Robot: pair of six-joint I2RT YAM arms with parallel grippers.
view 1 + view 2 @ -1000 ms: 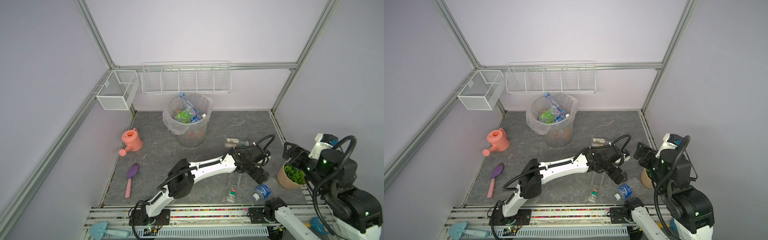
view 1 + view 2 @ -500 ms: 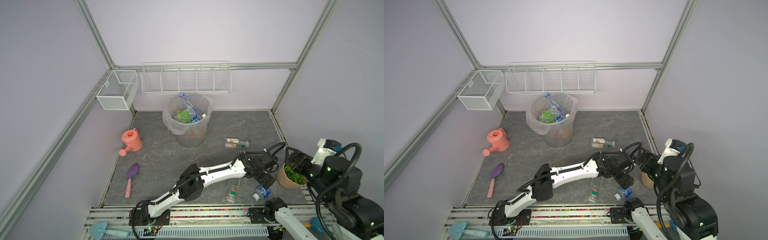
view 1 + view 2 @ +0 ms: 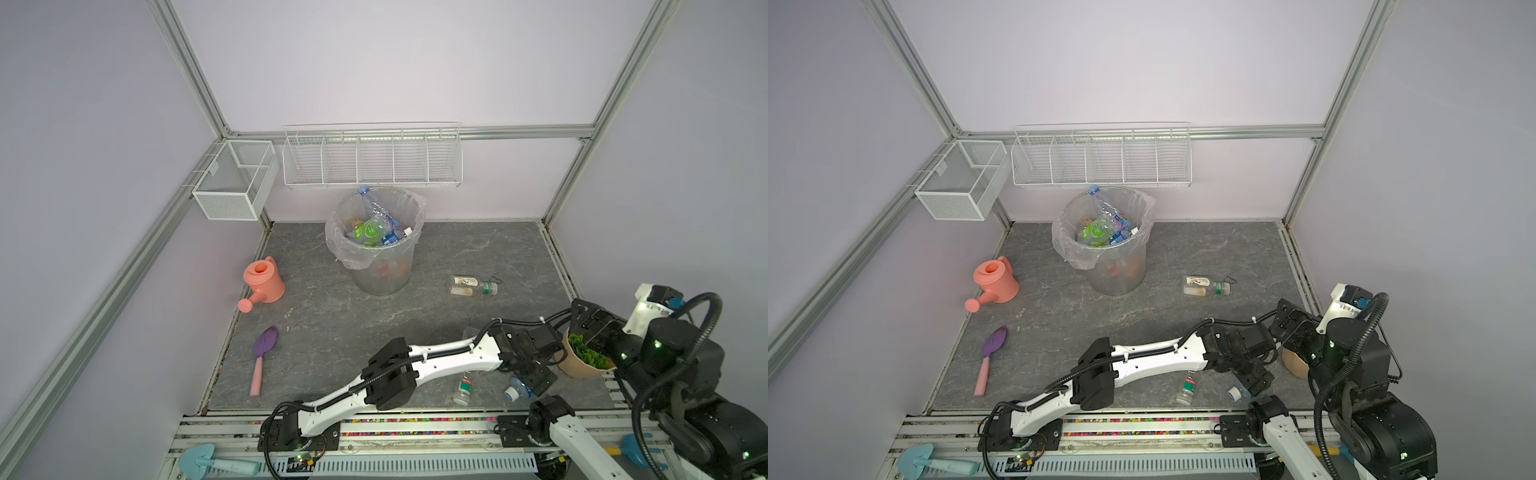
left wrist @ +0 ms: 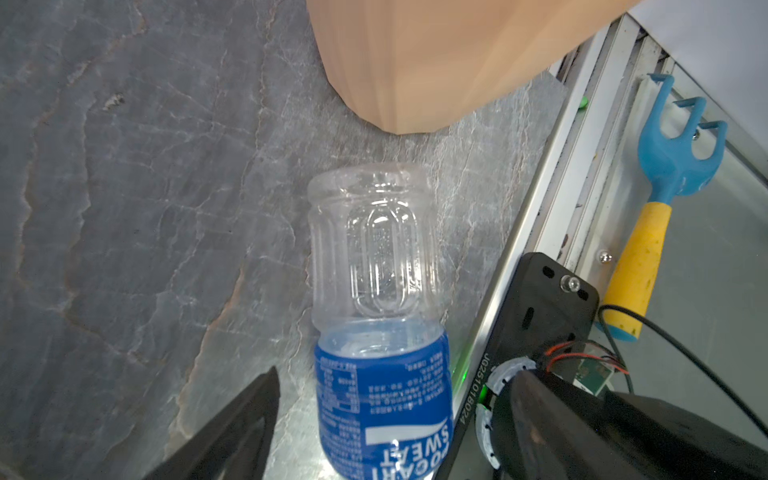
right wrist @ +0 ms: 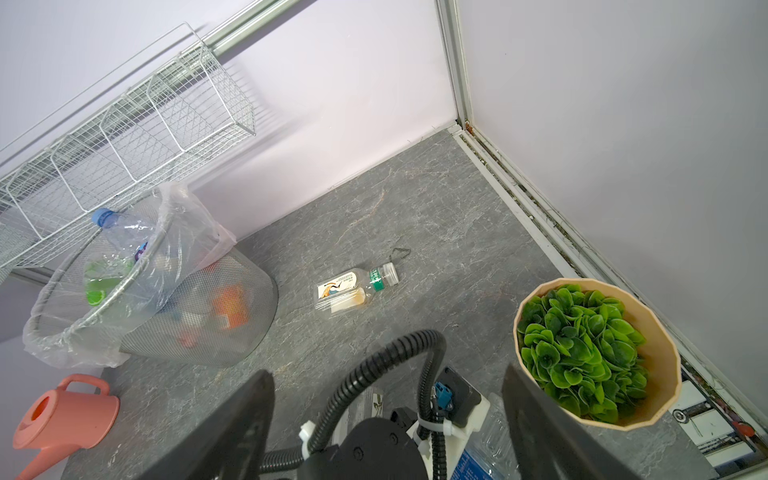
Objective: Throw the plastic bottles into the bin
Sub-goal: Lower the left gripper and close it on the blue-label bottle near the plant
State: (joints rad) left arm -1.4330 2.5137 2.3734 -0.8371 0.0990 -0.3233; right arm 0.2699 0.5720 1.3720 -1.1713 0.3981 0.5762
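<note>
The grey floor [image 3: 332, 332] is seen in both top views. The bin [image 3: 376, 276] is stood at its back under a wire rack [image 3: 372, 160], and is filled with bottles [image 3: 372, 230] nearly to the rim. A pink can [image 3: 264, 286] is set well left of the bin, and a pot [image 3: 582, 365] of greenery at the near right edge. The left gripper [image 4: 393, 371] is lowered beside the pot with its jaws spread wide; a blue-labelled bottle [image 4: 380, 291] is laid flat between them, touched by neither. The right gripper [image 5: 385, 370] is held near the pot, off the floor, with its jaws likewise wide and nothing gripped. One loose bottle is laid right of the bin. A green-labelled bottle [image 3: 462, 386] is laid near the front edge, left of the blue-labelled one.
</note>
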